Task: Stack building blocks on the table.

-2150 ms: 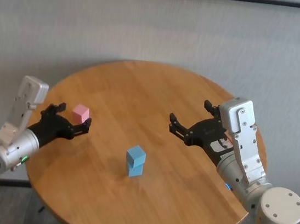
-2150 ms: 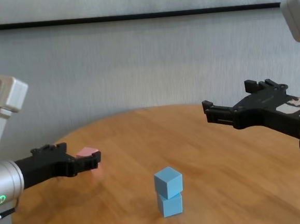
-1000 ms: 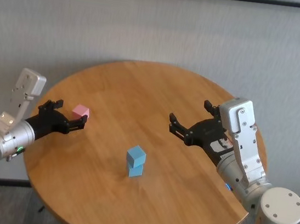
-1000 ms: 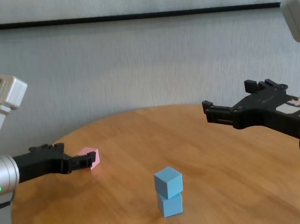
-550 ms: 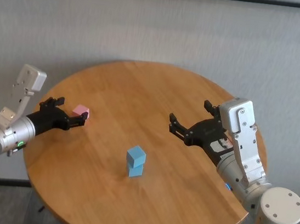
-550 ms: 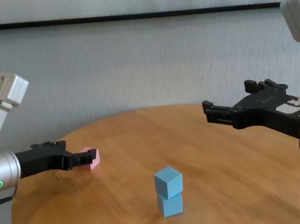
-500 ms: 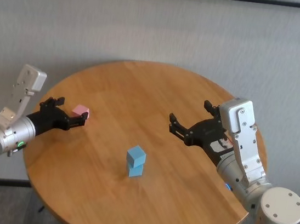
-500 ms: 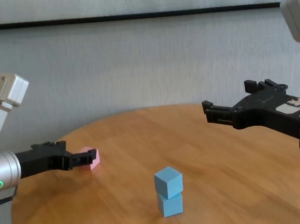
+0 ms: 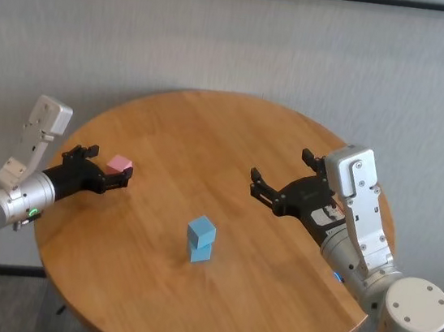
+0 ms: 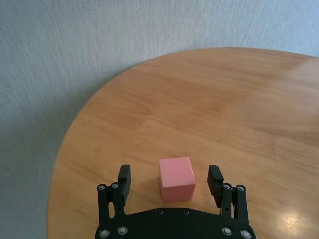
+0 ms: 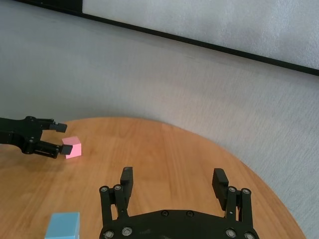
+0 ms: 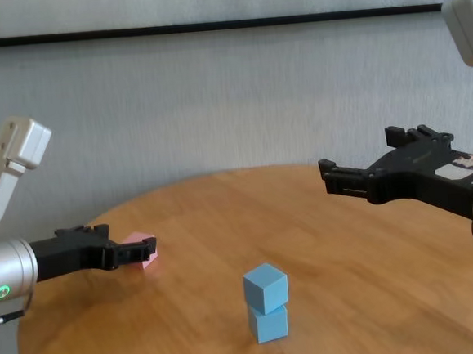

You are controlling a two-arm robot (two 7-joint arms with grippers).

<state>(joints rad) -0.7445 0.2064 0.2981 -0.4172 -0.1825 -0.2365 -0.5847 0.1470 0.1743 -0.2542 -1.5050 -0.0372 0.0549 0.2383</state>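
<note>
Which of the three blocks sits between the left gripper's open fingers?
The pink block, alone on the table between the left gripper fingers; both blue blocks are stacked mid-table.

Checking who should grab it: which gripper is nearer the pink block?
Left. The left gripper is open with the pink block between its fingers; the right gripper hovers open across the table.

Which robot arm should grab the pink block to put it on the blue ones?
The left. The left gripper already has its open jaws on either side of the pink block, not touching it. The right gripper hovers open, far across the table.
</note>
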